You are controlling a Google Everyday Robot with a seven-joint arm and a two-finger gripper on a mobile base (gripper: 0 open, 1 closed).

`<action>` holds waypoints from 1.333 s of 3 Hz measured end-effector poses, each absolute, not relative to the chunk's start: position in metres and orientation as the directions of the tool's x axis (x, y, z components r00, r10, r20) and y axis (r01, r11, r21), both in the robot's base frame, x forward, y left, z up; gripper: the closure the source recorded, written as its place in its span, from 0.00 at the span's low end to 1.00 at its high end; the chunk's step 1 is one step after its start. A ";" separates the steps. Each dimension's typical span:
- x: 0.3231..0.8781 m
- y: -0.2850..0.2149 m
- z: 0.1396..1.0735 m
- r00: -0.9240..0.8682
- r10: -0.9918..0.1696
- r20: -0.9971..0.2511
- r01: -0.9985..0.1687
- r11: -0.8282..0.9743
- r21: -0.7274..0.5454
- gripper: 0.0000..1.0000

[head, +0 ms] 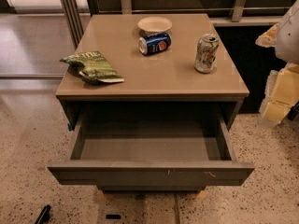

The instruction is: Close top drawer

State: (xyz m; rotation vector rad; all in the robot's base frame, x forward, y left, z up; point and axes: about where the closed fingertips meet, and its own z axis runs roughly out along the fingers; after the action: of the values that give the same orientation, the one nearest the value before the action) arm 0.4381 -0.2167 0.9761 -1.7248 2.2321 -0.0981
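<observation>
The top drawer [150, 172] of the beige-topped cabinet [154, 73] is pulled far out toward me. Its flat grey front has small pale scratches right of centre, and its grey inside [149, 146] holds nothing. My arm [282, 78], white with yellow padding, hangs at the right edge, to the right of the cabinet and apart from the drawer. The gripper's yellow fingers show at the frame's right edge, level with the drawer's right side.
On the cabinet top are a green chip bag [92, 67], a blue can on its side [154, 43], a pale bowl [154, 24] and an upright silver can [206, 53]. A speckled floor surrounds the cabinet, with a black object [43, 214] at the lower left.
</observation>
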 end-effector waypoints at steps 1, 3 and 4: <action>0.429 -0.215 0.974 -0.224 -0.950 -0.216 -0.925 0.277 -0.260 0.00; 0.360 -0.223 0.936 -0.314 -0.855 -0.413 -0.849 0.448 -0.281 0.00; 0.356 -0.219 0.910 -0.356 -0.798 -0.486 -0.823 0.514 -0.242 0.09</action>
State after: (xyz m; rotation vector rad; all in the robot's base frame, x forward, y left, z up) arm 0.3556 -0.2189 0.9103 -1.3187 2.2044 0.0590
